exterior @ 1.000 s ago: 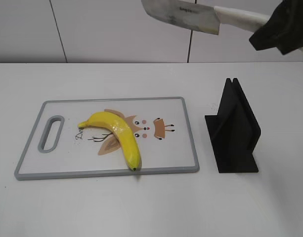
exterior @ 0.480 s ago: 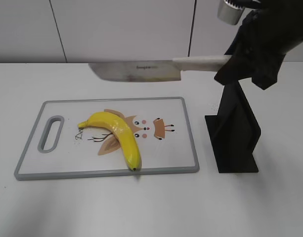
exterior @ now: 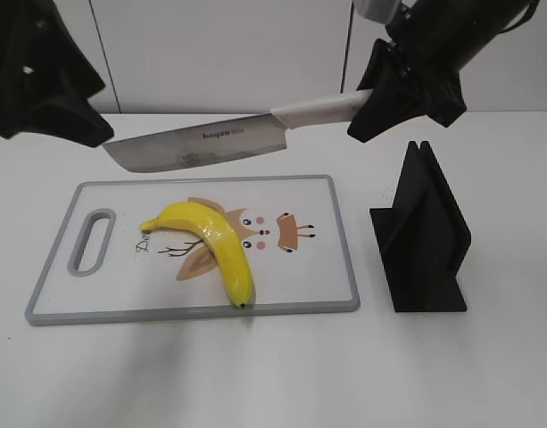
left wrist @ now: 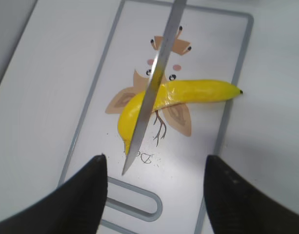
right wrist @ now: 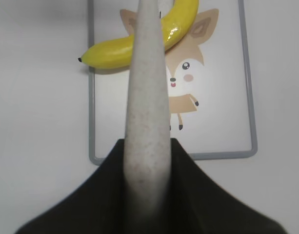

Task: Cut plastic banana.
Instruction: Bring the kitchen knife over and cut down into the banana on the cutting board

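Observation:
The yellow plastic banana (exterior: 211, 239) lies whole on the white cutting board (exterior: 331, 267), curved, its dark tip near the front edge. It also shows in the left wrist view (left wrist: 198, 91) and the right wrist view (right wrist: 115, 52). My right gripper (exterior: 380, 102) is shut on the white handle of a kitchen knife (exterior: 197, 145). The blade hangs level in the air above the board's far edge, over the banana (left wrist: 149, 100). My left gripper (left wrist: 153, 168) is open and empty, high above the board's handle end; in the exterior view it shows at the upper left (exterior: 41, 80).
A black knife stand (exterior: 422, 236) stands on the white table to the right of the board. The board has a grey rim and a handle slot (exterior: 93, 241) at its left end. A cartoon animal print (exterior: 273, 234) is under the banana.
The knife has come down and to the left, from high at the back right to still well above the board. My left arm has come into view at the upper left.

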